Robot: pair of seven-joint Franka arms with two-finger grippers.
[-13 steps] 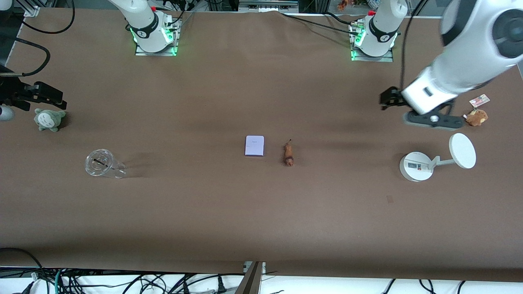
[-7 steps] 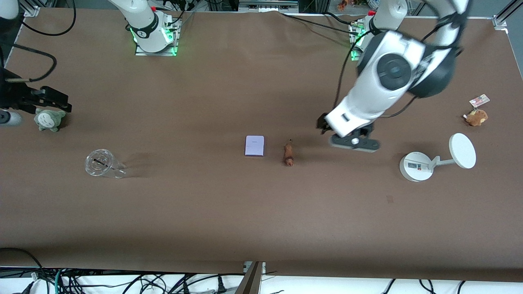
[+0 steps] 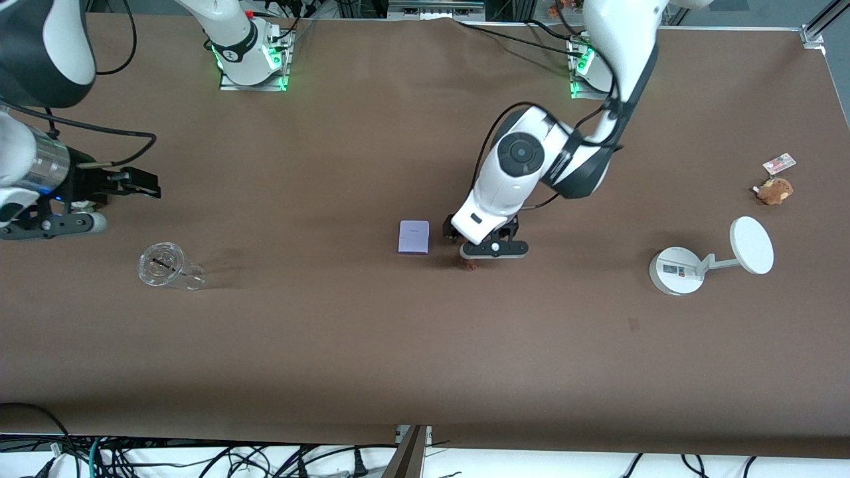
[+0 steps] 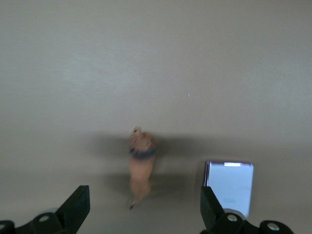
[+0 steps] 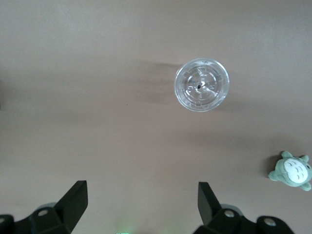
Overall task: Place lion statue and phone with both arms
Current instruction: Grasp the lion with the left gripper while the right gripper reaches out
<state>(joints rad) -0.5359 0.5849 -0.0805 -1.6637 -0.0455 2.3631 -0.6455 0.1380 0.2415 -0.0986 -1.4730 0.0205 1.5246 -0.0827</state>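
The lion statue (image 4: 140, 168) is a tiny brown figurine lying on the table; in the front view only its head end (image 3: 470, 265) shows from under my left hand. The phone (image 3: 414, 237), a pale lavender slab, lies flat beside it toward the right arm's end and also shows in the left wrist view (image 4: 229, 187). My left gripper (image 3: 490, 251) hovers open over the lion statue, its fingers spread to either side of the tail end (image 4: 144, 214). My right gripper (image 3: 52, 224) is open and empty (image 5: 141, 207) over bare table near the right arm's end.
A clear plastic cup (image 3: 166, 267) stands near the right gripper (image 5: 201, 85). A grey-green plush (image 5: 292, 170) shows only in the right wrist view. A white round-based stand with a disc (image 3: 704, 262), a tan plush (image 3: 774, 190) and a small card (image 3: 779, 163) sit toward the left arm's end.
My left arm has swung from the left arm's end of the table to the middle and now hangs over the lion statue. My right arm has moved in over the grey-green plush.
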